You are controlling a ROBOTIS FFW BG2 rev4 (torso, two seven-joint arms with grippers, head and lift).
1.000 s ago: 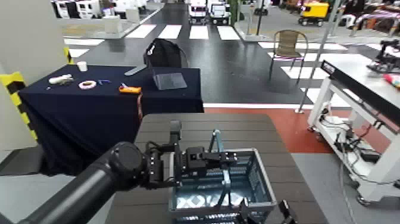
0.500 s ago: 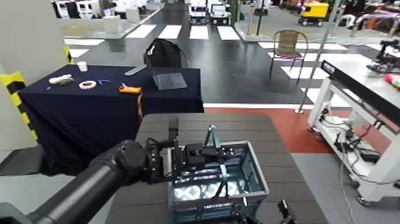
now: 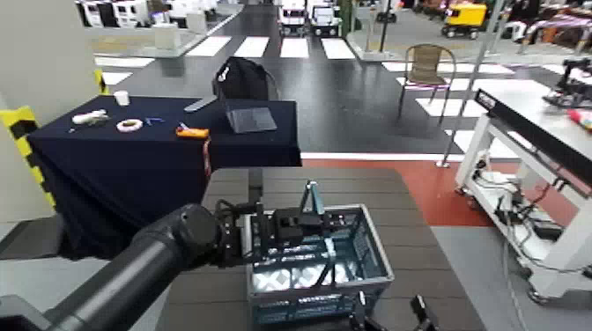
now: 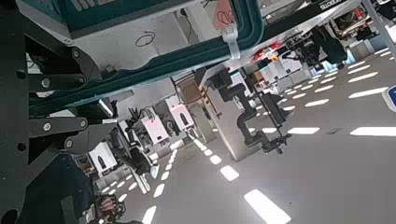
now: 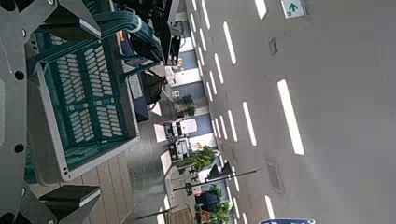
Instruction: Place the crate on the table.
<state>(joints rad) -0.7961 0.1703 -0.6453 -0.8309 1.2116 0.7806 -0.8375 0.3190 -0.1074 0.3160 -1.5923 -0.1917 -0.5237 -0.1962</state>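
1. Blue-grey plastic makes up the crate (image 3: 381, 255), which you have in front of you, over the brown slatted table (image 3: 414, 251); you cannot tell from these views whether its base touches the top.
2. Your left gripper (image 3: 331, 222) reaches across the crate's opening from the left. It is closed on the teal handle (image 3: 310, 197), which passes between its fingers in the left wrist view.
3. Your right gripper (image 3: 390, 310) is low in the head view, by the crate's near right corner. Its fingers are spread wide, and you can see that it is holding nothing.
4. You can look down into the crate, where bright patches show through the mesh. The right wrist view gives you the lattice sides and the solid rim, with the table's slats just beyond.
5. Behind the brown table, to your left, is a table under a navy cloth (image 3: 114, 176). On it you see a white cup (image 3: 122, 99), an orange object (image 3: 191, 132) and an open laptop (image 3: 253, 120), and a black chair (image 3: 245, 81) stands behind it.
6. On your right is the white-framed workbench (image 3: 529, 110), well apart from the crate. A wicker chair (image 3: 429, 63) stands farther back, between the workbench and the navy-covered table.
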